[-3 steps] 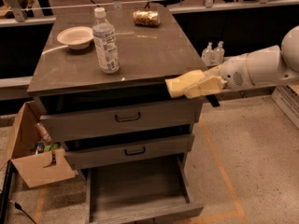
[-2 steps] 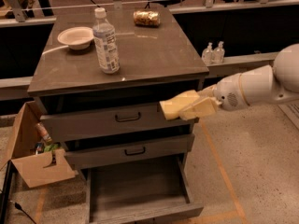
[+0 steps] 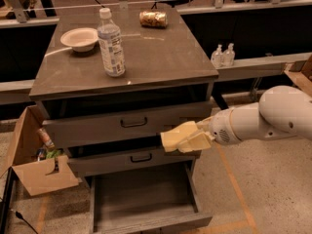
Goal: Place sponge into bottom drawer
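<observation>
Claw (image 3: 191, 140) with one sponge (image 3: 171, 136) above bottom drawer (image 3: 146, 223)

The robot's one arm (image 3: 265, 118) comes in from the right side. It is big, round and white, and it lies almost flat, tipped down just a little toward the left. It gets thinner at the wrist (image 3: 222, 129). At its tip is the cream end effector (image 3: 184, 140), which points left. The end effector hangs in the air, low in the middle of the view, in front of the drawers and higher than the open bottom drawer (image 3: 151, 224). Its two fingers (image 3: 199, 141) are closed around the sponge (image 3: 170, 136), which sticks out past the tips.
</observation>
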Tool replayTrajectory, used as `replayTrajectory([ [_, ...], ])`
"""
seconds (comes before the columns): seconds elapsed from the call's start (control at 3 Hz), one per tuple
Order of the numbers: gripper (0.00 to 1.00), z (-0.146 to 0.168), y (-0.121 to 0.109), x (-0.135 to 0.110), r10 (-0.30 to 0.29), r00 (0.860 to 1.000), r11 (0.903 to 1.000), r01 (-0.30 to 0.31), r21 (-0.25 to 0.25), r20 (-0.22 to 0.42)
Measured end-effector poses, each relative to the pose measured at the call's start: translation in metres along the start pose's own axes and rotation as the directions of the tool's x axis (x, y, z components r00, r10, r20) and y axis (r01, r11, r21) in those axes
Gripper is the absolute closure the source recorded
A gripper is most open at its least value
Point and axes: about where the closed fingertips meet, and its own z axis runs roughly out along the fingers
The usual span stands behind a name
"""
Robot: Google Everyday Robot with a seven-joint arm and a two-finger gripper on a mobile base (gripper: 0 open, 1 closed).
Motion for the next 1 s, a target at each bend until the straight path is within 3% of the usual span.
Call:
replayTrajectory([
  [0.67, 1.0, 0.016, 0.001, 0.012, 0.012, 1.0, 0.9999, -0.012, 0.004, 0.008],
  [1.0, 1.0, 0.072, 0.011, 0.046, 0.03, 0.998, 0.9992, -0.028, -0.029, 0.059],
])
